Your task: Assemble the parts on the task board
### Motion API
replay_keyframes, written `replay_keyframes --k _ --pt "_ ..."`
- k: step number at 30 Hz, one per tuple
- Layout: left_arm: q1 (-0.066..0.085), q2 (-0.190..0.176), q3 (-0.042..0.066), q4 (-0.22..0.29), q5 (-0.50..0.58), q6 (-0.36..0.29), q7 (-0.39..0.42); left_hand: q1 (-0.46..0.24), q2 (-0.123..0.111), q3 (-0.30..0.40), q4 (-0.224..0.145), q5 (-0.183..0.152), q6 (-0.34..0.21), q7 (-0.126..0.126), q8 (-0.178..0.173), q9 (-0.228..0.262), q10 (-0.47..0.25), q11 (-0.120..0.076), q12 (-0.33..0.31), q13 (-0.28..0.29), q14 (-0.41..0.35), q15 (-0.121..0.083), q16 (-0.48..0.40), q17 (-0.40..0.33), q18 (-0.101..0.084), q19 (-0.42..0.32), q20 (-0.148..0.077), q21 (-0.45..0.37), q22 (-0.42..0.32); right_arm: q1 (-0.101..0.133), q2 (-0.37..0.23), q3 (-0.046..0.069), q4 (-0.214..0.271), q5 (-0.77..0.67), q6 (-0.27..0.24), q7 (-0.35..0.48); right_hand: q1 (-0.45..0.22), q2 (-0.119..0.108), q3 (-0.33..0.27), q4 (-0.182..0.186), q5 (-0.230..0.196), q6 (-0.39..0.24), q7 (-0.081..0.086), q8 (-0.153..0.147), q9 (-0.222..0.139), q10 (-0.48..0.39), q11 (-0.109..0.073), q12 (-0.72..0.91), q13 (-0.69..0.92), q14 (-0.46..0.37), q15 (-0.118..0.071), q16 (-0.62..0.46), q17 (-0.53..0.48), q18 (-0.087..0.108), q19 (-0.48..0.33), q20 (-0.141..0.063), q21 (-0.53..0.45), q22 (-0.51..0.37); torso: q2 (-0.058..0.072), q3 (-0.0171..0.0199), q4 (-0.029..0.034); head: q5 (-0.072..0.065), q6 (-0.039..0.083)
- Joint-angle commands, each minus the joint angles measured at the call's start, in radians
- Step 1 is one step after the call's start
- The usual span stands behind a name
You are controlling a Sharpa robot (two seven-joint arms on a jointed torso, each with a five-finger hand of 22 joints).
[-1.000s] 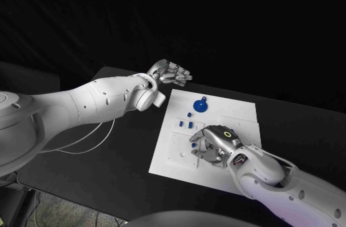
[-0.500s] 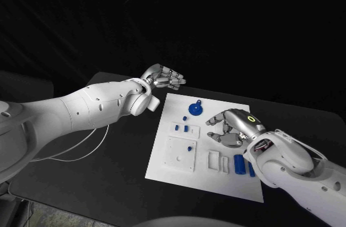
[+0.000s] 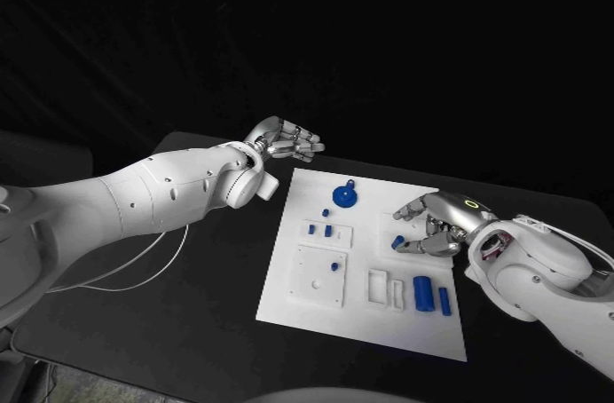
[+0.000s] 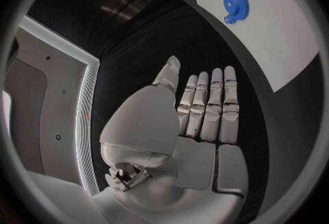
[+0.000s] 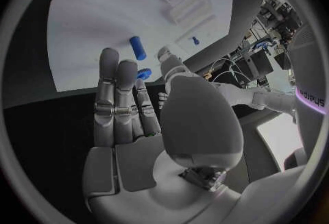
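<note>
White task board (image 3: 365,310) lies mid-frame on the worktop; right robot hand (image 3: 439,225) reaches, still open, for a small blue part (image 3: 398,241) on it, presumably to seat it. Left robot hand (image 3: 289,140), upper centre, hangs empty, fingers apart.

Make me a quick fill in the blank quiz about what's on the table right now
1. The round gear on the task board is coloured ____.
2. The left hand hovers off the board's far ____ corner.
3. The right hand is over the board's ____ edge.

Missing words: blue; left; right
</note>
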Motion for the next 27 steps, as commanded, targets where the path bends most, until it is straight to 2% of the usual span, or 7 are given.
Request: replay_keyframes --k 1,9,10,12,18,26,27 --pt "-0.001 0.000 0.001 0.002 0.005 0.012 0.009 -0.002 0.004 -0.001 0.003 -0.003 -0.005 -0.002 -0.002 -0.001 -0.010 0.000 -0.001 0.001 -0.008 0.000 -0.001 -0.001 -0.007 -0.004 0.006 0.004 -0.001 0.000 0.001 0.001 -0.004 -0.029 0.115 -0.025 0.012 0.003 0.004 0.009 0.000 -0.011 -0.001 -0.002 -0.002 -0.005 -0.002 0.003 0.000 0.000 0.009 0.002 -0.003 0.006 0.035 0.005 0.002 -0.005 0.001 -0.0009 0.0010 0.002 -0.003" --pt "-0.001 -0.001 0.001 0.001 0.005 0.008 0.008 -0.001 0.003 0.000 0.003 -0.002 -0.004 -0.002 -0.001 -0.001 -0.012 0.000 -0.001 0.001 -0.010 0.001 -0.001 -0.001 -0.007 -0.004 0.006 0.004 -0.001 -0.002 0.015 0.001 -0.022 -0.069 0.128 -0.035 -0.009 0.020 0.065 -0.042 -0.005 0.012 0.001 -0.001 -0.001 0.024 -0.010 0.006 -0.001 0.002 0.003 0.006 -0.011 -0.001 0.036 0.001 0.017 -0.019 0.000 -0.0011 0.0025 0.000 -0.006" --pt "-0.001 -0.001 0.001 0.000 0.005 0.008 0.008 -0.001 0.003 0.000 0.003 -0.002 -0.004 -0.002 -0.001 -0.001 -0.012 0.000 -0.001 0.001 -0.010 0.001 -0.001 -0.001 -0.007 -0.004 0.006 0.004 -0.001 -0.003 0.018 0.001 -0.024 -0.072 0.127 -0.035 -0.031 0.027 0.098 -0.078 -0.024 0.021 0.002 -0.001 -0.001 0.041 -0.014 0.003 -0.001 0.004 0.000 0.006 -0.012 -0.007 0.036 -0.004 0.027 -0.025 0.001 -0.0012 0.0027 -0.001 -0.006" --pt "-0.001 -0.001 0.001 0.000 0.005 0.008 0.008 -0.001 0.003 0.000 0.003 -0.002 -0.004 -0.002 -0.001 -0.001 -0.012 0.000 -0.001 0.001 -0.010 0.001 -0.001 -0.001 -0.007 -0.004 0.006 0.004 -0.001 -0.004 0.021 0.001 -0.025 -0.073 0.127 -0.033 -0.055 0.038 0.137 -0.110 -0.048 0.040 0.003 -0.001 0.000 0.078 -0.023 0.003 -0.001 0.007 -0.005 0.007 -0.012 -0.013 0.036 -0.008 0.037 -0.028 0.000 -0.0009 0.0012 0.000 -0.006" --pt "-0.001 0.000 0.001 -0.001 0.005 0.010 0.008 -0.001 0.003 0.000 0.003 -0.002 -0.004 -0.002 -0.001 -0.001 -0.012 0.000 -0.001 0.001 -0.010 0.001 -0.001 -0.001 -0.007 -0.004 0.006 0.004 -0.001 -0.007 0.027 0.000 -0.024 -0.070 0.114 -0.022 -0.094 0.071 0.178 -0.135 -0.058 0.065 0.011 -0.001 0.000 0.160 -0.045 0.002 -0.001 0.021 -0.017 0.013 -0.005 -0.026 0.037 -0.021 0.063 -0.028 0.000 -0.0006 0.0007 -0.001 -0.005" --pt "-0.001 0.001 0.001 -0.002 0.005 0.010 0.008 -0.001 0.003 0.000 0.003 -0.002 -0.004 -0.002 -0.001 -0.001 -0.012 0.000 -0.001 0.001 -0.010 0.001 -0.001 -0.001 -0.007 -0.004 0.006 0.004 -0.001 -0.009 0.033 -0.001 -0.026 -0.061 0.098 -0.011 -0.125 0.085 0.278 -0.143 -0.065 0.090 0.022 0.001 0.001 0.222 -0.062 -0.003 0.000 0.023 -0.025 0.023 0.007 -0.036 0.035 -0.029 0.084 -0.022 0.001 -0.0002 0.0014 -0.002 -0.005" --pt "-0.001 0.001 0.001 -0.002 0.005 0.010 0.008 -0.001 0.003 0.000 0.003 -0.002 -0.004 -0.002 -0.001 -0.001 -0.012 0.000 -0.001 0.001 -0.010 0.001 -0.001 -0.001 -0.007 -0.004 0.006 0.004 -0.001 -0.009 0.034 -0.001 -0.027 -0.061 0.097 -0.010 -0.133 0.078 0.300 -0.143 -0.065 0.095 0.023 -0.002 0.000 0.230 -0.063 -0.007 -0.001 0.024 -0.028 0.024 0.010 -0.040 0.035 -0.034 0.087 -0.020 0.000 -0.0001 0.0012 -0.003 -0.005"
